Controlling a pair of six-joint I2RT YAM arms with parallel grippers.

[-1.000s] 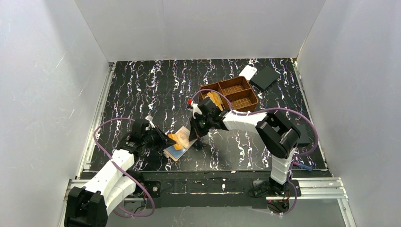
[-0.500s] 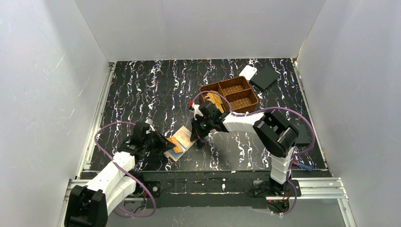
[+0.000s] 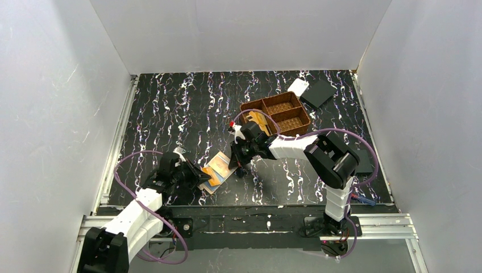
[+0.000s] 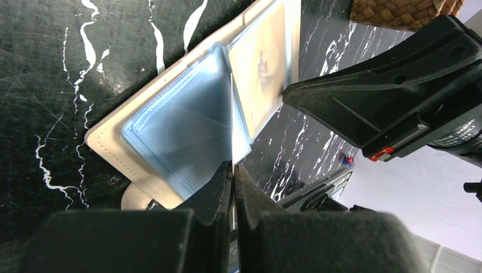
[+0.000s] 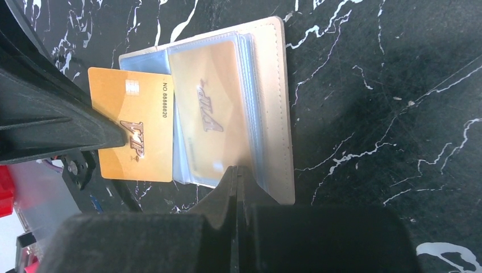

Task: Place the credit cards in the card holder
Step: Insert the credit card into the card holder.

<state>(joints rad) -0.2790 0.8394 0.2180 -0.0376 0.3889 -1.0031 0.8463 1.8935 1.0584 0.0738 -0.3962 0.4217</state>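
Note:
The card holder (image 3: 223,163) lies open near the table's front; its tan rim (image 5: 275,114) and blue sleeves (image 4: 182,131) show in the wrist views. One golden credit card (image 5: 210,119) sits inside a clear sleeve. My left gripper (image 3: 199,174) is shut on a second golden credit card (image 5: 136,133), seen edge-on between its fingertips (image 4: 233,168); the card's far edge meets the blue sleeve. My right gripper (image 3: 239,165) is shut with its tips (image 5: 236,170) on the near edge of the card holder's sleeve page. More cards (image 3: 258,120) lie in the basket.
A brown woven three-compartment basket (image 3: 295,94) stands behind the right gripper. A white piece (image 3: 298,86) and a black square (image 3: 318,92) lie at the back right. Another black square (image 3: 365,162) lies by the right arm.
My left arm has come down a little, and the golden card it holds has dropped lower and flatter against the blue page. The right gripper has stayed at the wallet.

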